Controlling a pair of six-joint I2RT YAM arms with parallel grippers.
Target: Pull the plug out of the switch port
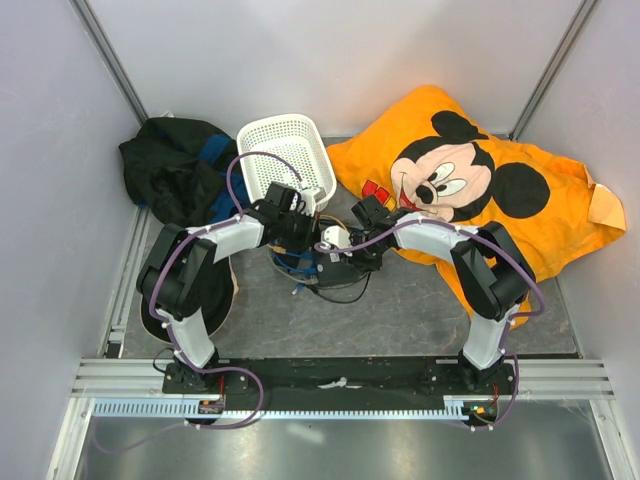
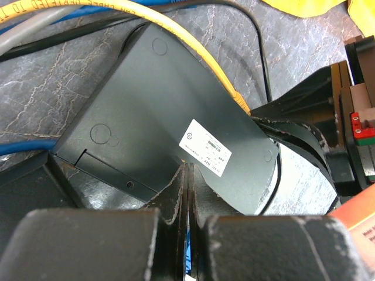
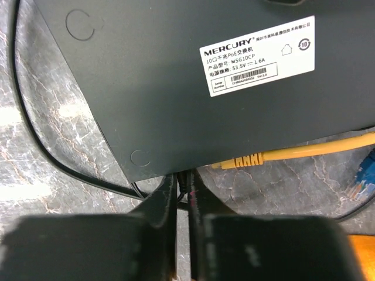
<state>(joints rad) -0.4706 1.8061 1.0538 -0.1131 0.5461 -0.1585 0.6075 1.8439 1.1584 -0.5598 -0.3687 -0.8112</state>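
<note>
Right wrist view: shows the black box (image 3: 152,76) flat on the table (image 3: 53,170), filling 10 to 2 o'clock, with a white label (image 3: 258,55) reading MERCURY at 1 o'clock. Places the yellow plug (image 3: 245,160) seated in the switch port (image 3: 221,163) on the box's near edge, just toward 5 o'clock of centre, its yellow cable (image 3: 328,147) running off toward 3 o'clock. Shows a loose blue plug (image 3: 362,178) on the table at 4 o'clock, apart from the box. Puts the right tool (image 3: 183,190) at 6 o'clock, narrowed to a thin slit, tips at the box edge just beside the yellow plug; cannot tell any hold on anything.

Left wrist view: gives the box from the opposite side, with the yellow cable crossing its top from 11 o'clock to the far edge at 2 o'clock, hiding the port itself. Puts the left tool (image 2: 187,187) at 6 o'clock, likewise narrow, tips touching the box's near edge. Adds a blue cable (image 2: 23,146) at 9 o'clock.

Top view: alone shows a white basket (image 1: 290,150) at 12 o'clock, a Mickey Mouse pillow (image 1: 470,190) at 2 o'clock and black cloth (image 1: 165,170) at 10 o'clock. Buries box and plug beneath both tools at table centre.
</note>
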